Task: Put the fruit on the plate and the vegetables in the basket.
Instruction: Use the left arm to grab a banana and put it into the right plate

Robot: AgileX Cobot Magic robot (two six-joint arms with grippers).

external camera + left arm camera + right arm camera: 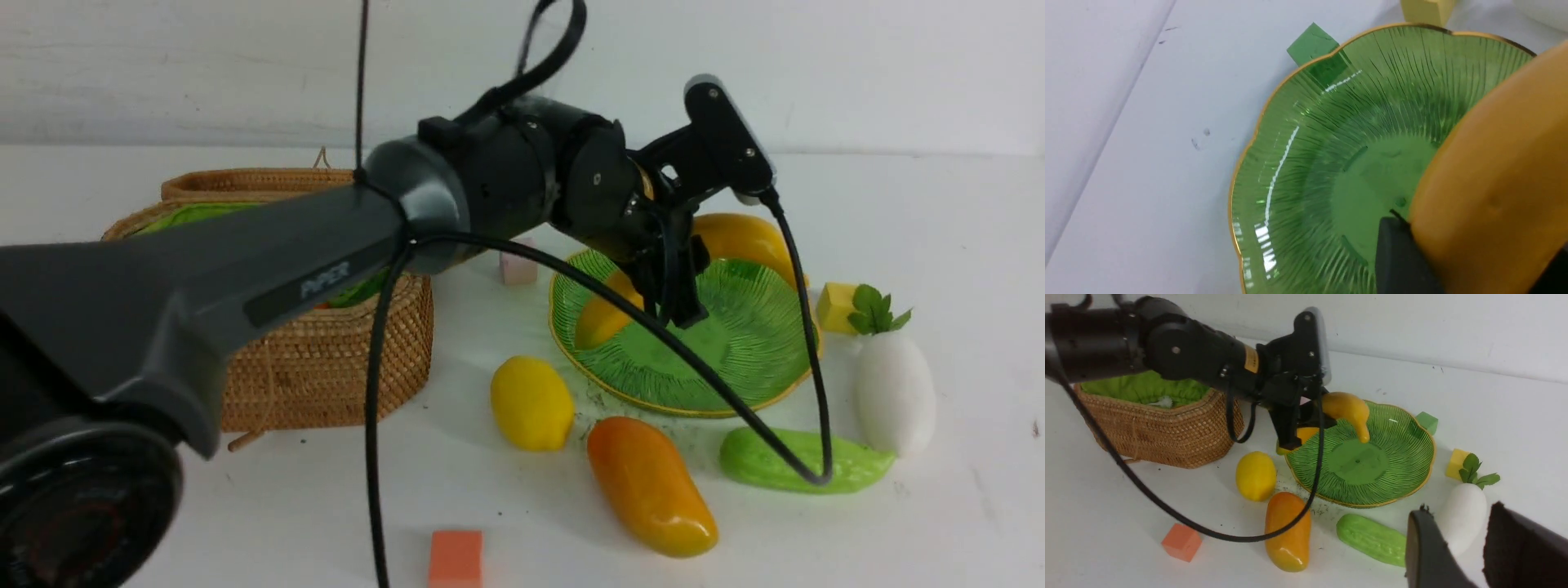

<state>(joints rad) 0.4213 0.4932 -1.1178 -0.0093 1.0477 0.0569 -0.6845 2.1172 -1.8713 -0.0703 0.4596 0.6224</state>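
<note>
Left arm is stretched out across the table, and the left gripper [673,306] is clamped on the middle of the banana [739,237], directly over the plate [735,351]. In the left wrist view one dark finger [1396,253] presses flat against the yellow skin. The banana arches out of the jaws on both sides. One end dips toward the ribbed middle of the plate, the other drops at the rim on the basket side. Whether either end actually touches the plate, I can't tell.

Below the gripper and nearer the robot, the lemon [532,403] and the mango [651,486] lie on the table [245,506], off the plate. The lemon is just outside the rim and the mango is beside it. To the gripper's right, the green gourd [861,467] lies under a loop of cable [804,327], and the radish [894,392] lies just past it, leaves pointing away from the robot. The basket [326,367] is off to the gripper's left, lid back, green lining showing.

Right gripper [1459,510] is held high with its jaws parted and nothing between them. The radish is far below and beyond its fingertips.

Loose cubes lie around: an orange one [455,558] near the robot, a yellow one [837,306] by the radish leaves, a pink one [518,265] between basket and plate, and a green one [1312,47] touching the plate's far rim.
</note>
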